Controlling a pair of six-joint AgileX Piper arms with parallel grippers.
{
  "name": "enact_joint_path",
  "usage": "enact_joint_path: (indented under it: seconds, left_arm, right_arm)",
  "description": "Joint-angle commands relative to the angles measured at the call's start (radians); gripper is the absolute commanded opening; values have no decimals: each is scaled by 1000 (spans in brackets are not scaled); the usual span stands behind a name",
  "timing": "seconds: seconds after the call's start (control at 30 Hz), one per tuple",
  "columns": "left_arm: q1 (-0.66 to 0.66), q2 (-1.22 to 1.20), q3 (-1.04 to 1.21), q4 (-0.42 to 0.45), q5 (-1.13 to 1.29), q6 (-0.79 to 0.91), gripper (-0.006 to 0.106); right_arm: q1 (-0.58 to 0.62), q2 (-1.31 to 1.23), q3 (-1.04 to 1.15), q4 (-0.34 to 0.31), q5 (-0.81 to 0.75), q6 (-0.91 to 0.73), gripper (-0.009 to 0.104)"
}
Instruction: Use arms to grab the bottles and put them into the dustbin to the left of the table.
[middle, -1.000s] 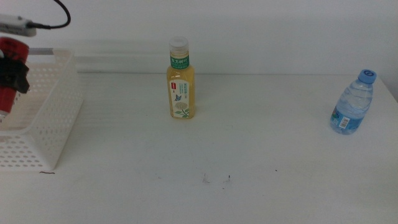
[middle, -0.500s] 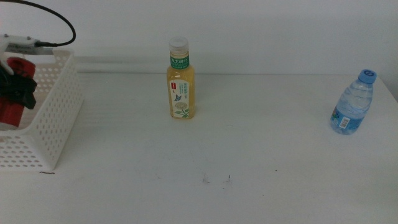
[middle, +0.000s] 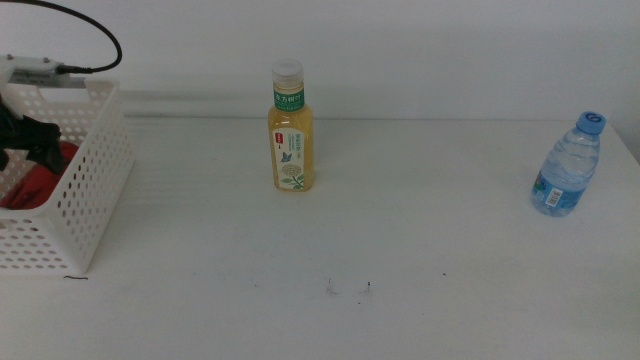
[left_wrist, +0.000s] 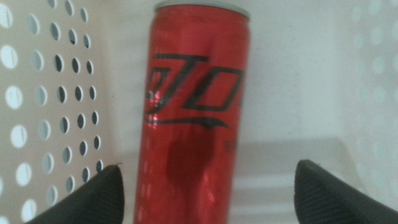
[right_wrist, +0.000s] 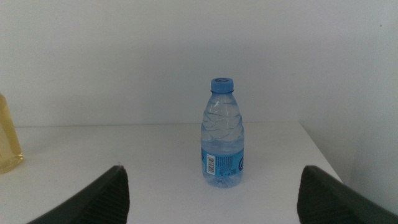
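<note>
My left gripper (left_wrist: 208, 196) hangs inside the dustbin (middle: 85, 190), jaws spread wide, the red can (left_wrist: 196, 112) lying loose between them (touching neither). My right gripper (right_wrist: 211, 196) waits, jaws apart, facing the water bottle (right_wrist: 222, 134); the tea bottle (middle: 290, 130) stands mid-table.

A red soda can (left_wrist: 196, 112) is seen inside the dustbin (left_wrist: 43, 106), beside a perforated white wall. The left gripper (left_wrist: 208, 199) is spread wide, its two dark jaws apart and clear of the can.
</note>
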Motion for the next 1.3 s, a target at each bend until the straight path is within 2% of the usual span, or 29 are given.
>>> enact_joint_path:
  seconds: [0.0, 0.2, 0.33, 0.57, 0.8, 1.0, 1.07, 1.17, 1.27]
  left_arm:
    - [1, -36, -11, -21, 7, -23, 94]
    - [-11, -168, -9, -43, 10, -90, 94]
    - [-68, -272, 54, -94, -1, -132, 94]
    - [-242, -509, 326, -133, -240, -257, 94]
    - [-442, -748, 608, -158, -545, -261, 94]
    - [-581, -857, 776, -166, -663, -258, 94]
    - [-635, -886, 843, -149, -775, -258, 94]
    - [-725, -909, 972, -99, -1064, -258, 94]
    - [-776, -911, 1101, -93, -1359, -258, 94]
  right_arm:
    - [-4, -4, 3, -10, -8, -4, 93]
    - [-4, -4, 3, -10, -8, -4, 93]
    - [-4, -4, 3, -10, -8, -4, 93]
    - [-4, -4, 3, -10, -8, -4, 93]
    - [-4, -4, 3, -10, -8, -4, 93]
    - [-4, -4, 3, -10, -8, -4, 93]
    - [-4, -4, 3, -10, -8, -4, 93]
    - [-4, -4, 3, -10, -8, -4, 93]
    - [-4, -4, 3, -10, -8, -4, 93]
